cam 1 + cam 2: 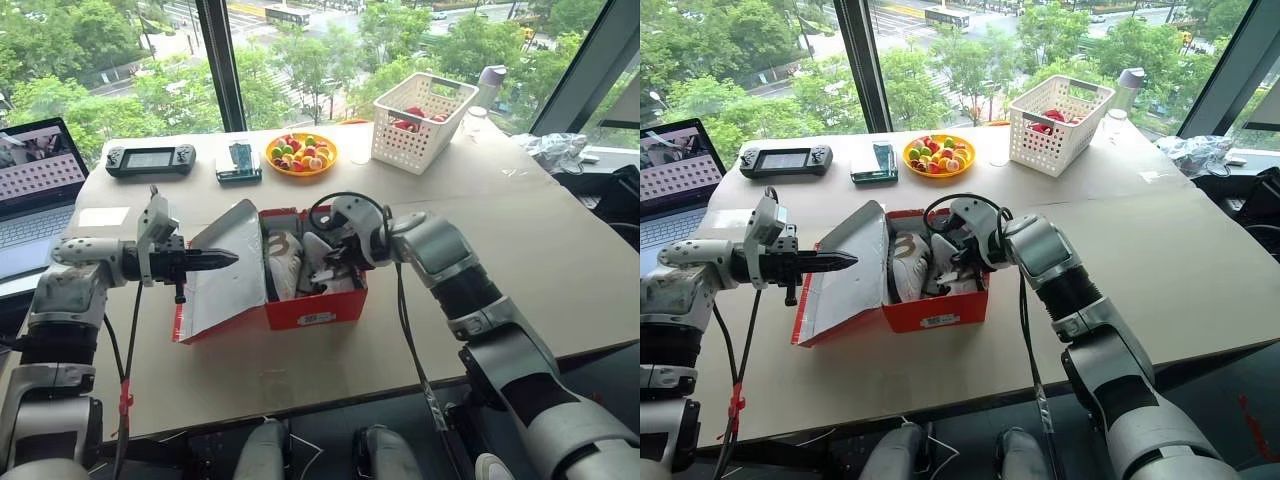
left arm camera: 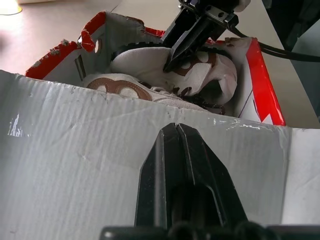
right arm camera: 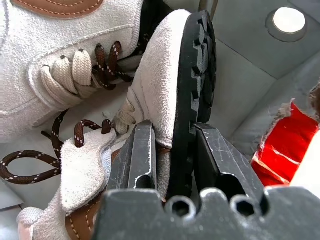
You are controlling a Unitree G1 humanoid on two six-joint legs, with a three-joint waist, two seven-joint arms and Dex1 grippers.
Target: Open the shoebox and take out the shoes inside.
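Observation:
The red shoebox (image 1: 315,308) stands open in the middle of the table, its lid (image 1: 225,275) swung out to the left with the pale inside facing up. Two white-and-grey shoes (image 1: 285,262) with brown laces lie inside. My left gripper (image 1: 230,258) is shut, its tip lying against the inside of the lid (image 2: 75,165). My right gripper (image 1: 335,262) reaches down into the box. In the right wrist view its fingers (image 3: 142,150) clamp the suede side and black sole of one shoe (image 3: 160,90), which stands on its edge.
At the back of the table sit a white basket (image 1: 420,122), an orange bowl of coloured pieces (image 1: 301,153), a small teal box (image 1: 238,161) and a handheld game console (image 1: 150,159). A laptop (image 1: 35,190) is at the far left.

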